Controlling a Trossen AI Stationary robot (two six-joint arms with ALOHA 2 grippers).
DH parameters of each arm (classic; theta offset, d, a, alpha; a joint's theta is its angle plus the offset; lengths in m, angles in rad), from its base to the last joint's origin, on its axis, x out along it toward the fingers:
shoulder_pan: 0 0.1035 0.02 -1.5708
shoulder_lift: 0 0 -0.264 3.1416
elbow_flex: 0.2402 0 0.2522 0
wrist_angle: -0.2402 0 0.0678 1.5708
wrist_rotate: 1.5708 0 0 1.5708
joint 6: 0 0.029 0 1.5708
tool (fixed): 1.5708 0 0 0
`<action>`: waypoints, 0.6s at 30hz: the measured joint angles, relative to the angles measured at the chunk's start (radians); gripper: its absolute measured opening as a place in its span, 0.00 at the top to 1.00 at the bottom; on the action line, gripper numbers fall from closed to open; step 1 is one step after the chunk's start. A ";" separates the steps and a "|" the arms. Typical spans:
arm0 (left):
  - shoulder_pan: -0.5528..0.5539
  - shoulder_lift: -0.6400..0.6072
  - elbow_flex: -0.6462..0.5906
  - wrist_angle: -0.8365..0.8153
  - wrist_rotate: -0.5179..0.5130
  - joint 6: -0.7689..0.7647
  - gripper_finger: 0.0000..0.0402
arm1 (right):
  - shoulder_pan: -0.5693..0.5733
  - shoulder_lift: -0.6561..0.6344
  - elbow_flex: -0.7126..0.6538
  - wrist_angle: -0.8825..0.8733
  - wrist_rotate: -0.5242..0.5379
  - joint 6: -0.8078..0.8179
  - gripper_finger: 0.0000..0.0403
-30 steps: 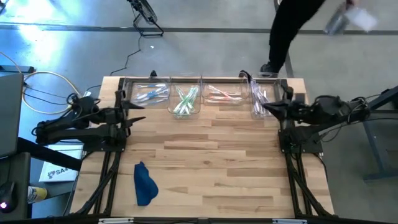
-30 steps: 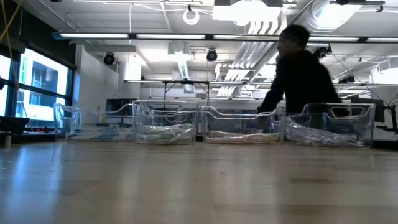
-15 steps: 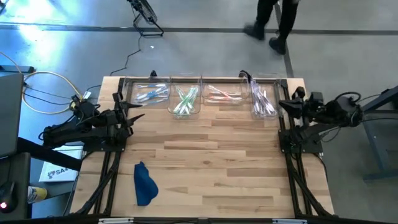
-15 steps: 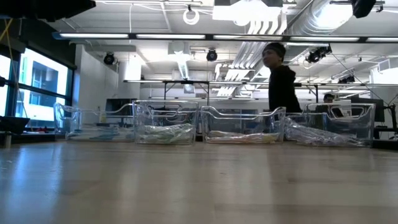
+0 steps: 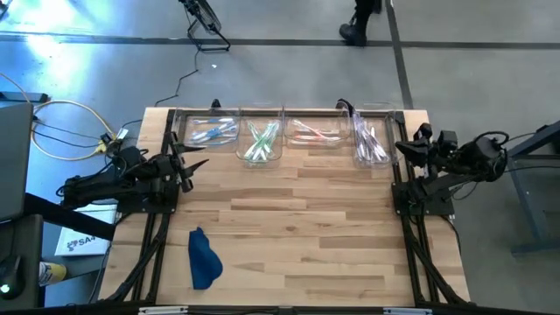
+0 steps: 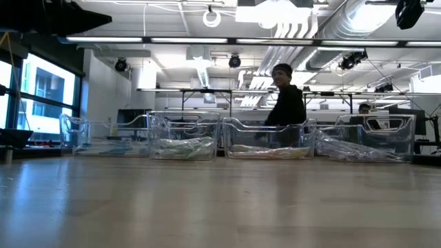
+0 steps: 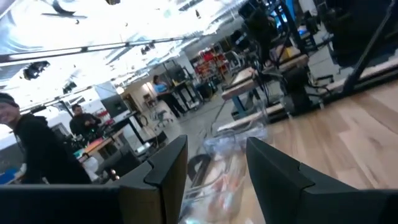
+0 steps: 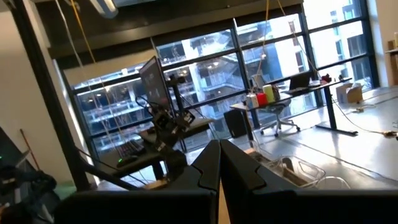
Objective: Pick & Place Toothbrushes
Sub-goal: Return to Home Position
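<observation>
Toothbrushes point(image 5: 262, 138) lie at mixed angles in the clear bins point(image 5: 283, 118) along the twelve-o'clock edge of the counter point(image 5: 297, 219), left arm point(image 5: 122, 179) waiting at nine o'clock with jaws apart, right arm point(image 5: 455, 157) at three with jaws together, each just beside its end bin.

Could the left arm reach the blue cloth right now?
Probably yes. The blue cloth lies alone on bare table on the left arm's side. Nothing stands between it and the left gripper, whose fingers are open.
</observation>
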 joint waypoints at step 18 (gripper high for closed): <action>0.000 0.001 -0.195 0.223 0.001 -0.009 0.60 | 0.000 -0.002 -0.208 0.217 -0.118 -0.079 0.99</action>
